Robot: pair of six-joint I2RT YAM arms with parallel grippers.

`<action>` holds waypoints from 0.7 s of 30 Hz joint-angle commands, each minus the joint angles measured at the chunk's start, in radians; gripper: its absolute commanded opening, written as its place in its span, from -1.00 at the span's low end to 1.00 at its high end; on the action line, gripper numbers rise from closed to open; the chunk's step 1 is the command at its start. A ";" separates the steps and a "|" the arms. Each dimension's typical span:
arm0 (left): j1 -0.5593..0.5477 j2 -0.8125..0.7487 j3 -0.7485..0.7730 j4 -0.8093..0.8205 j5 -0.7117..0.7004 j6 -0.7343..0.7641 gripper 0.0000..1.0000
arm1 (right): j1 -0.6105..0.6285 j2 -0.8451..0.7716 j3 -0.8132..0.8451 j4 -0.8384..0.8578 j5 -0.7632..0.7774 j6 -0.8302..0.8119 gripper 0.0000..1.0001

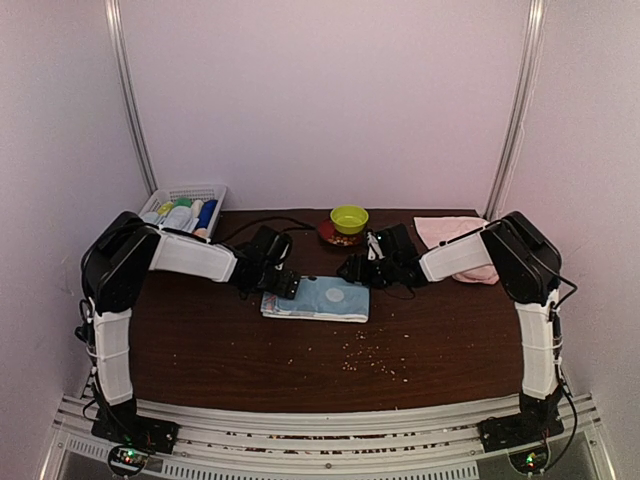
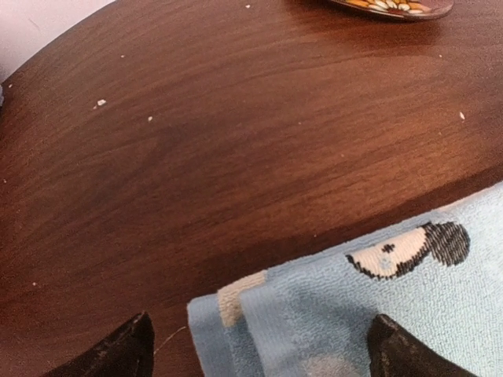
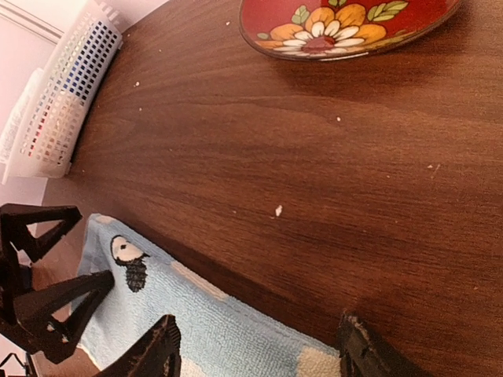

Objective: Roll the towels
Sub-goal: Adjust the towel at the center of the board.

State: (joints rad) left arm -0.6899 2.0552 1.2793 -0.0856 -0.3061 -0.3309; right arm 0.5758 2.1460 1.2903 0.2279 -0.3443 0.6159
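A light blue towel (image 1: 322, 298) with a white pattern lies partly folded on the middle of the dark wooden table (image 1: 250, 350). My left gripper (image 1: 283, 283) hovers open over its left end. In the left wrist view the folded corner of the blue towel (image 2: 354, 306) lies between the spread left gripper (image 2: 263, 349), not pinched. My right gripper (image 1: 355, 270) stands open at the towel's far right edge. The right wrist view has the blue towel (image 3: 220, 322) under the right gripper (image 3: 259, 353). A pale pink towel (image 1: 450, 232) lies at the back right, partly hidden by the right arm.
A white mesh basket (image 1: 185, 208) holding rolled towels stands at the back left. A green bowl (image 1: 349, 217) and a red flowered plate (image 3: 346, 23) sit at the back centre. Crumbs (image 1: 370, 355) are scattered in front of the blue towel.
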 commanded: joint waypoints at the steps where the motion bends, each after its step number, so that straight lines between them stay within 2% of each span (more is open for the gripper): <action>1: 0.004 -0.087 0.031 -0.013 -0.049 0.022 0.96 | -0.004 -0.086 -0.001 -0.104 0.097 -0.078 0.38; 6: 0.003 -0.176 -0.042 -0.003 -0.037 0.005 0.96 | -0.002 -0.146 0.026 -0.236 0.241 -0.184 0.43; 12: -0.006 -0.285 -0.188 0.038 -0.012 -0.026 0.96 | 0.026 -0.156 0.065 -0.403 0.474 -0.334 0.60; 18: -0.037 -0.379 -0.305 0.061 -0.018 -0.044 0.95 | 0.080 -0.125 0.079 -0.471 0.538 -0.424 0.99; 21: -0.047 -0.428 -0.375 0.084 -0.016 -0.062 0.96 | 0.108 -0.101 0.086 -0.488 0.556 -0.444 1.00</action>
State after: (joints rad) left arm -0.7208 1.6974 0.9714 -0.0704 -0.3279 -0.3592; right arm 0.6434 2.0163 1.3453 -0.1932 0.1333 0.2379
